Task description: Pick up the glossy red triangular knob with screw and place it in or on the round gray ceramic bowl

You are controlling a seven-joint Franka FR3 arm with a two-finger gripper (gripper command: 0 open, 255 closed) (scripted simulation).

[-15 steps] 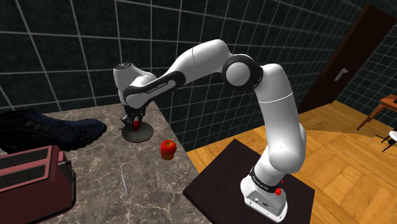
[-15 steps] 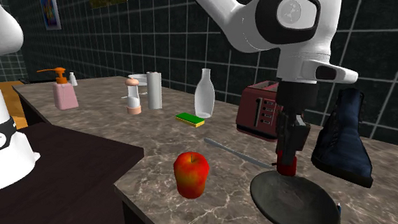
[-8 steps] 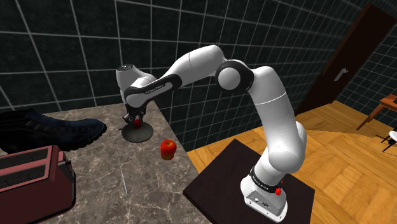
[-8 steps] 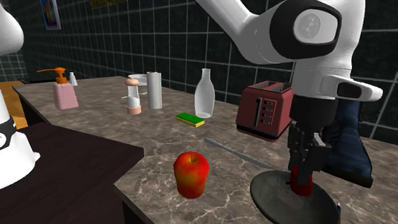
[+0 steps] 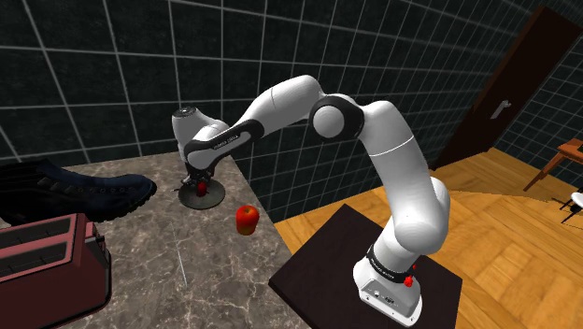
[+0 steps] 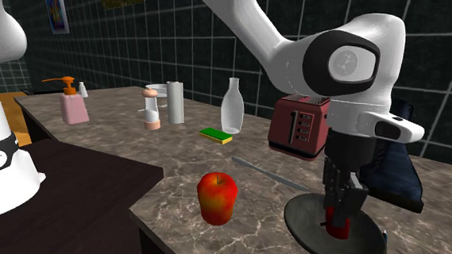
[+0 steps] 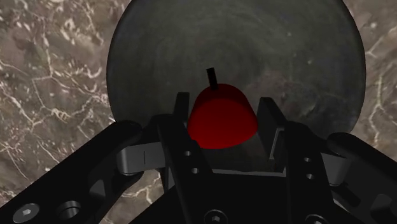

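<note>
The glossy red knob (image 7: pixel 221 119) with its thin dark screw sits clasped between my two black fingers (image 7: pixel 181 121). Straight below it lies the shallow dark grey bowl (image 7: pixel 305 57), a flat round dish on the marble counter. In the second exterior view my gripper (image 6: pixel 339 219) is low over the bowl (image 6: pixel 307 226), and the red knob (image 6: pixel 337 224) is at or just above its inner surface. In the shoulder view the gripper (image 5: pixel 198 185) hangs over the bowl (image 5: pixel 213 198) near the counter's far corner, with the red knob (image 5: pixel 200 186) showing beneath it.
A red apple (image 6: pixel 217 196) lies on the counter near the bowl. A knife (image 6: pixel 270 175), a dark blue boot (image 6: pixel 393 167) and a red toaster (image 6: pixel 296 126) lie behind it. A bottle (image 6: pixel 232 107), sponge (image 6: pixel 215 134) and soap dispenser (image 6: pixel 73 102) stand farther along. The counter's edge runs close by the bowl.
My gripper has come down with the knob over the bowl's middle. The fingers stay shut on the knob.
</note>
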